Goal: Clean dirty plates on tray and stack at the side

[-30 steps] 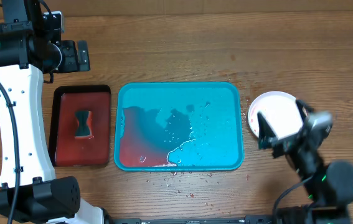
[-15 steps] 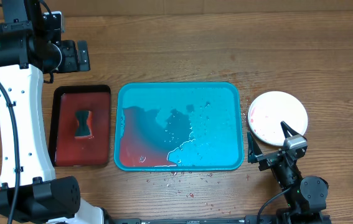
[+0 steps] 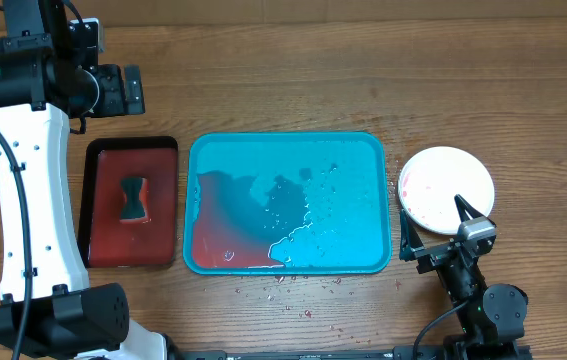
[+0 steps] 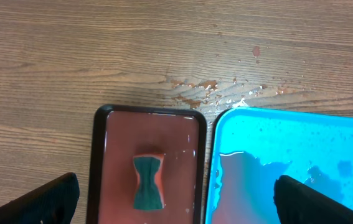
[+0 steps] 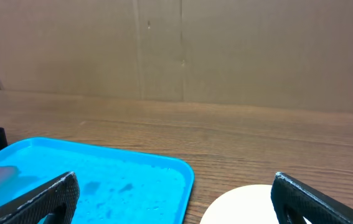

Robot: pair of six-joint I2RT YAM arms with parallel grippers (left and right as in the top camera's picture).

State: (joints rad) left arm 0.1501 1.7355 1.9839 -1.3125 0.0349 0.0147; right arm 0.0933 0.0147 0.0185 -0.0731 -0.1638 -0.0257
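- Right gripper (image 3: pixel 433 224) (image 5: pixel 173 190): jaws spread wide, nothing between them, holding nothing.
- White plate (image 3: pixel 447 188) (image 5: pixel 238 205) lies on the table just ahead of the right gripper, nearer its right finger; in the overhead view one fingertip overlaps the plate's near rim. Contact cannot be told.
- Faint red specks on the plate's rim on the side toward the left finger. Whether other plates lie under it cannot be told.
- Turquoise tray (image 3: pixel 283 137) (image 5: pixel 132 163) sits ahead and to the left of the right gripper, just beside the plate, not touching it. No plates on it.
- Reddish water (image 3: pixel 225 225) pools in the tray's half farther from the right gripper; droplets lie over the rest.
- Left gripper (image 3: pixel 123 90) (image 4: pixel 176 183): jaws fully apart, empty, up off the table.
- Below the left gripper, toward its left finger: dark-red tray (image 3: pixel 131 141) (image 4: pixel 117 155) with a sponge (image 3: pixel 136 198) (image 4: pixel 148 182) lying in its middle.
- Toward its right finger: the turquoise tray's corner (image 4: pixel 257 113).
- Wet splashes (image 4: pixel 216 93) on the table ahead of the left gripper.
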